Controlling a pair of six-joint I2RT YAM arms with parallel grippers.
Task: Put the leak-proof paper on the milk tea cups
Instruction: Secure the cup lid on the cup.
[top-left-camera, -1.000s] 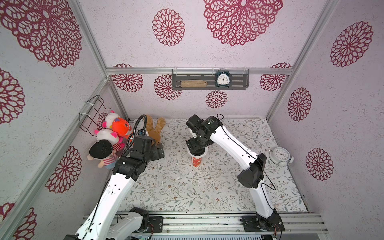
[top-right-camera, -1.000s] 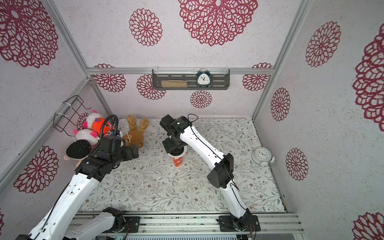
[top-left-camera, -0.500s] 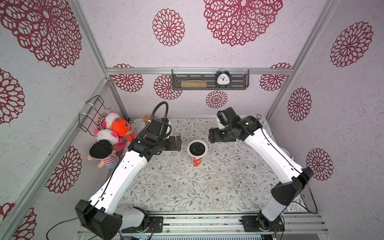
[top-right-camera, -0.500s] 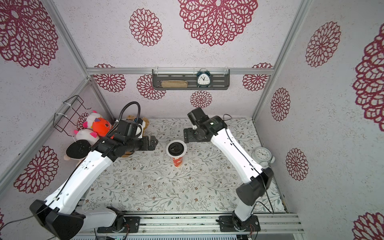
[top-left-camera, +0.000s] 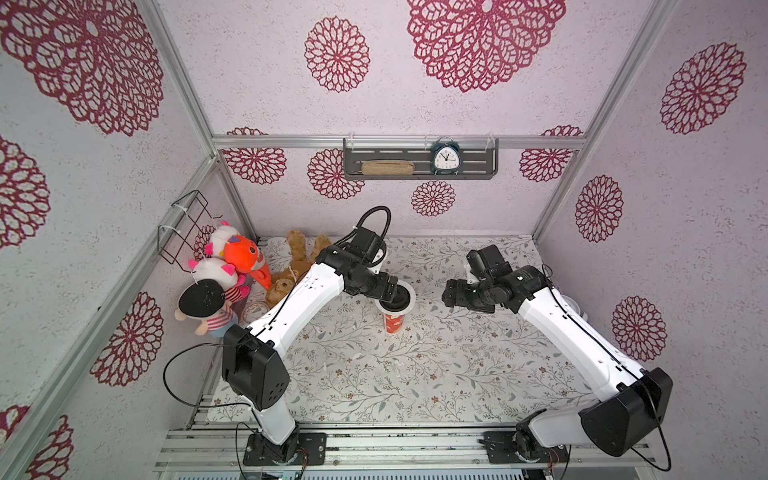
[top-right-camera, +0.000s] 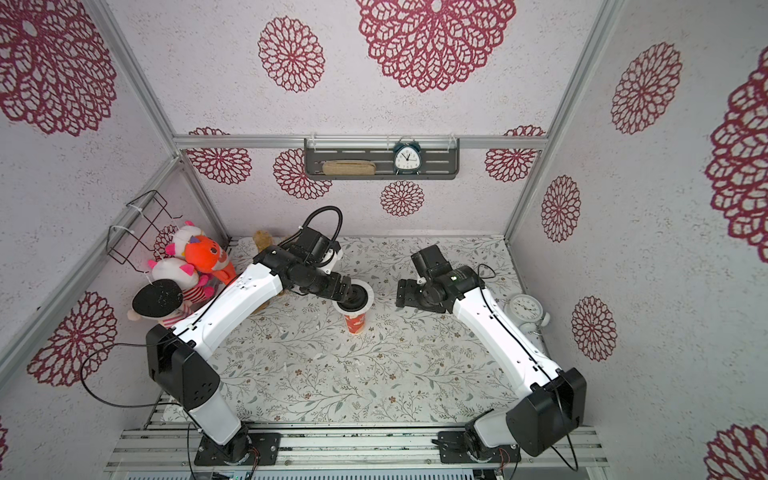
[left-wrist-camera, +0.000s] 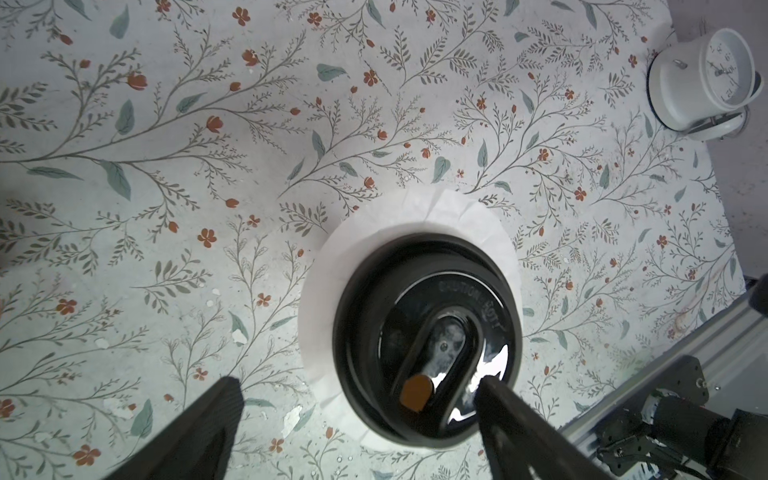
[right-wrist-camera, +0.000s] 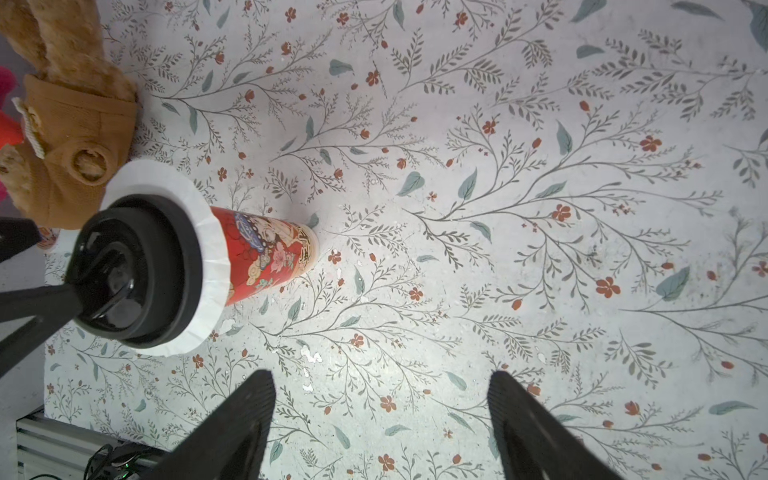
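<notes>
The paper (left-wrist-camera: 411, 208) already lies over the cup (right-wrist-camera: 266, 257) in the middle of the table (top-left-camera: 457, 374), its frilled edge showing all round under a black lid (left-wrist-camera: 415, 291). The job looks as good as done. The left gripper (left-wrist-camera: 359, 382) hovers at the lid, jaws spread, gripping nothing. The right gripper (right-wrist-camera: 380, 378) is well apart, open and empty. Plush toys (top-left-camera: 232, 270) and a white clock (left-wrist-camera: 702, 79) sit at the edges, and nothing blocks the way.
</notes>
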